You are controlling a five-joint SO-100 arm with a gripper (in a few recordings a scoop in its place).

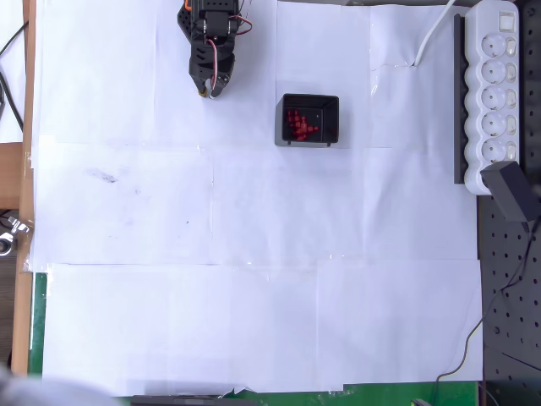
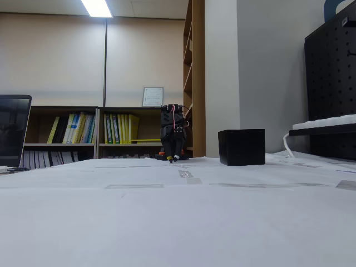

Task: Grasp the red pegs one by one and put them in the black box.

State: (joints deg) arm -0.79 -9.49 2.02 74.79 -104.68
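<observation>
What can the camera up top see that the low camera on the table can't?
Only the overhead view looks into the black box, so it shows the red pegs piled inside, and the sockets of the white power strip. Only the fixed view shows the room behind: the bookshelf with books and the ceiling light. Both show the box, the white paper table cover and the gripper pointing down near the table, away from the box.

Dark-red pegs (image 1: 300, 123) lie in a matte black box (image 1: 309, 103) on white paper (image 1: 254, 254), with a white power strip (image 1: 497, 85) at three o'clock.
</observation>
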